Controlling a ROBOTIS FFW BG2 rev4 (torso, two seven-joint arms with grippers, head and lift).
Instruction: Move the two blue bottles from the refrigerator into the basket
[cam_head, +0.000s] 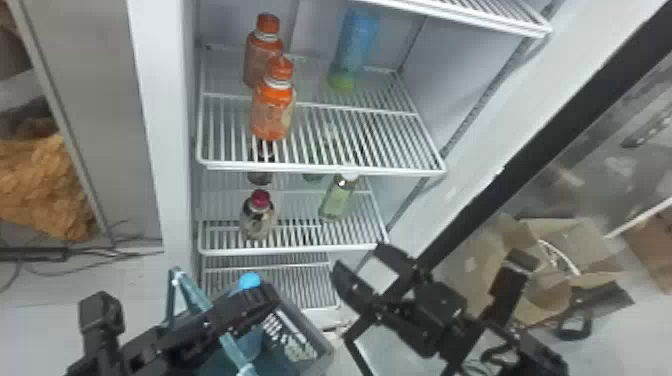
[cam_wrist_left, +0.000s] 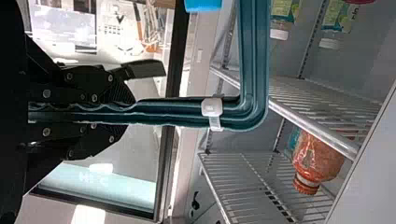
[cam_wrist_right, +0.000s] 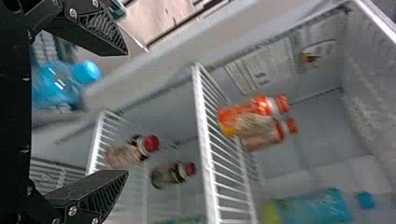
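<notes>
In the head view my left gripper (cam_head: 262, 299) is over the teal basket (cam_head: 292, 336); in the left wrist view the left gripper (cam_wrist_left: 126, 112) is shut on the basket handle (cam_wrist_left: 254, 60). A blue bottle with a blue cap (cam_head: 250, 280) stands inside the basket, partly hidden by the left arm. Another blue bottle (cam_head: 358, 42) stands at the back of the upper shelf, right side. My right gripper (cam_head: 362, 259), open and with nothing between its fingers, is in front of the lower shelves. The right wrist view has the right gripper (cam_wrist_right: 127, 113), with the shelf bottle (cam_wrist_right: 313, 207) well beyond it.
Two orange bottles (cam_head: 273, 112) stand on the upper shelf's left. Below are dark bottles with red caps (cam_head: 258, 215) and a pale green bottle (cam_head: 337, 198). The wire shelf edge (cam_head: 320, 170) and refrigerator side walls bound the opening. Cardboard boxes (cam_head: 555, 250) lie at the right.
</notes>
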